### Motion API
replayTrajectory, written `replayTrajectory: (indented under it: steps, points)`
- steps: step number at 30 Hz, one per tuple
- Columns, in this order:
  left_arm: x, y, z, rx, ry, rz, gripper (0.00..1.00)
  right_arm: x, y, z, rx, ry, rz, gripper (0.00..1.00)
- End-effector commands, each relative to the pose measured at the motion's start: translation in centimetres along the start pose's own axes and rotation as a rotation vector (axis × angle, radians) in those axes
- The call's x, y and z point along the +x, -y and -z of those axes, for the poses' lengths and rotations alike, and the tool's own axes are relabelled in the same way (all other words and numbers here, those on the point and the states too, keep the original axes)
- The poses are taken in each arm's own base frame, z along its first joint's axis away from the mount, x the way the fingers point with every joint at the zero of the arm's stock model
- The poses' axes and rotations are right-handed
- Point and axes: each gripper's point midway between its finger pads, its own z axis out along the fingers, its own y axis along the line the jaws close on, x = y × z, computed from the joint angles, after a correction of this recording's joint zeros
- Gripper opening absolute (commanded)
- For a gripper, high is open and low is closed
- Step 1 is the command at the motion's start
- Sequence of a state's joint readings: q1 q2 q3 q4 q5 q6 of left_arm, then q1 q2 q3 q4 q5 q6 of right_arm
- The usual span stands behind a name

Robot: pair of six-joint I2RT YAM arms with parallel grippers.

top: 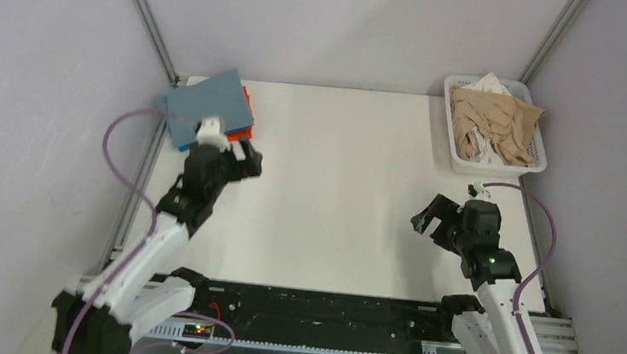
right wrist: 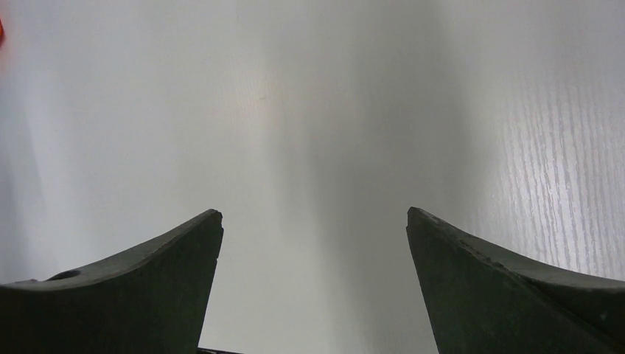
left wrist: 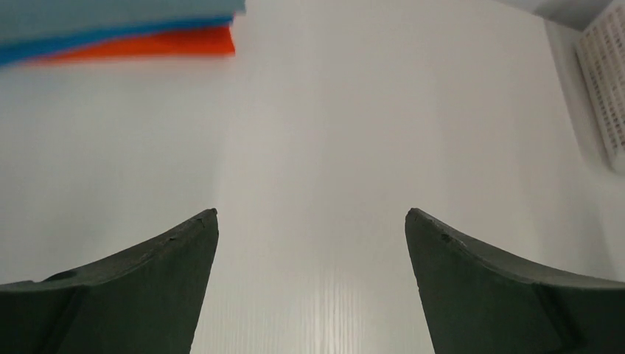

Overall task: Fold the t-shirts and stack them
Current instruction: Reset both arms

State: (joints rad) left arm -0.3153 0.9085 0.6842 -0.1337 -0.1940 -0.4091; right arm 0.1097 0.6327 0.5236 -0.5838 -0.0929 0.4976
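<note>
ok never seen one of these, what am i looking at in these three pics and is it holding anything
It is a pair of small robot arms bolted at the near edge of a white table. The wide picture comes from a camera fixed above and behind them. The other two come from cameras on each wrist, so the dark wedges at the bottom are that arm's own two fingers.

The left gripper is near a folded stack of t-shirts in the far left corner: grey-blue on top, bright blue and orange edges showing beneath. The left wrist view shows those coloured edges at its top. The right gripper hangs over bare table. A white basket in the far right corner holds beige and white garments.

Nothing is held: both grippers are open with only table between the fingers.
</note>
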Motion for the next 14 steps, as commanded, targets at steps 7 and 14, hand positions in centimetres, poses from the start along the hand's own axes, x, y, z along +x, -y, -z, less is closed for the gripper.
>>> replayTrajectory:
  steps: [7, 14]
  points:
    - [7.4, -2.4, 6.4, 0.141, 0.125, 0.19, 1.0, -1.2, 0.1, -0.1, 0.007, 0.098, -0.021, 1.0]
    - [7.1, -2.5, 6.8, 0.142, 0.139, 0.193, 1.0, -1.0, -0.4, 0.3, -0.034, 0.131, -0.006, 0.99]
